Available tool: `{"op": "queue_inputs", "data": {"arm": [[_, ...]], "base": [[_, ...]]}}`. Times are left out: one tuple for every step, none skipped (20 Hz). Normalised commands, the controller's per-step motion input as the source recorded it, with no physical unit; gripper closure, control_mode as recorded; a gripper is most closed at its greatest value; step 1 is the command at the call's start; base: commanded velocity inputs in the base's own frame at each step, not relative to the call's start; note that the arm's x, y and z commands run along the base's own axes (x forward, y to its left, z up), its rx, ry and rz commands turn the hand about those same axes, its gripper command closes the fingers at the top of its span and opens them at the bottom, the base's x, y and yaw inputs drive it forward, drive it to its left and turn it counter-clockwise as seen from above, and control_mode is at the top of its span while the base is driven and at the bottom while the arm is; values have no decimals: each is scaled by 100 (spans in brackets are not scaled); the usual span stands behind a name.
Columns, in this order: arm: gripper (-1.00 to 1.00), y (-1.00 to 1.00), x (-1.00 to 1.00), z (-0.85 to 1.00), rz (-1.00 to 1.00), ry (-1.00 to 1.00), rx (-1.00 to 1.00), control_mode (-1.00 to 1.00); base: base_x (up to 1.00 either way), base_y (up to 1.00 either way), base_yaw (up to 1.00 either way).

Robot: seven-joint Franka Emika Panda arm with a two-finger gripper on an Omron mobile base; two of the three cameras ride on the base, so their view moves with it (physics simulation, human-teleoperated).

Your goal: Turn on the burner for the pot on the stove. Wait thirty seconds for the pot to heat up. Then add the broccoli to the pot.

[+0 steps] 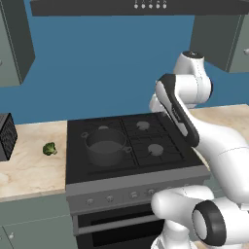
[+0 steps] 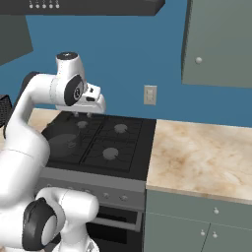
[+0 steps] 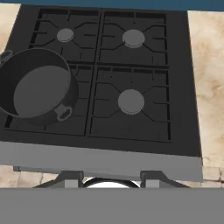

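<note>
Left counter: pale marbled top, left of the range. A dark boxy appliance stands at its far left edge, only partly in frame. The broccoli, a small green floret, lies on this counter just left of the stove and apart from the pot.

Stove: black four-burner range with grates, a grey front panel carrying a row of small knobs, and the oven door below. A dark range hood hangs above.

Pot: round dark grey pot with two loop handles, upright on the front-left burner; the hand view shows its inside bare. The other three burners carry nothing.

Gripper: hangs in the air above the stove, roughly over the middle to back of the cooktop, touching nothing. Its fingers hold nothing; they look parted, though only their tips show at the bottom of the hand view, so how far apart they stand is uncertain.

Right counter: marbled top, right of the stove. A wall outlet sits on the blue wall behind it, and a grey upper cabinet hangs above.
</note>
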Motion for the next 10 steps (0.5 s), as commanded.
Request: {"op": "queue_inputs", "data": {"arm": [[-100, 0, -2, 0, 0, -2, 0, -100], [-100, 4, -11, 0, 0, -4, 0, -100], [-100, 13, -15, 0, 0, 0, 0, -100], [-100, 20, -17, -11, 0, 0, 0, -100], [-100, 38, -36, -18, 0, 0, 0, -100], [-100, 31, -36, -24, 0, 0, 0, -100], [-100, 32, -29, -34, 0, 6, 0, -100], [-100, 33, -25, -31, 0, 5, 3, -100], [-100, 31, -33, -25, 0, 0, 8, -100], [-100, 31, -36, -31, 0, 0, 8, -100]], "base": [[0, 0, 0], [0, 0, 0], [0, 0, 0], [0, 0, 0], [0, 0, 0], [0, 0, 0], [0, 0, 0], [0, 0, 0], [0, 0, 0], [0, 0, 0]]}}
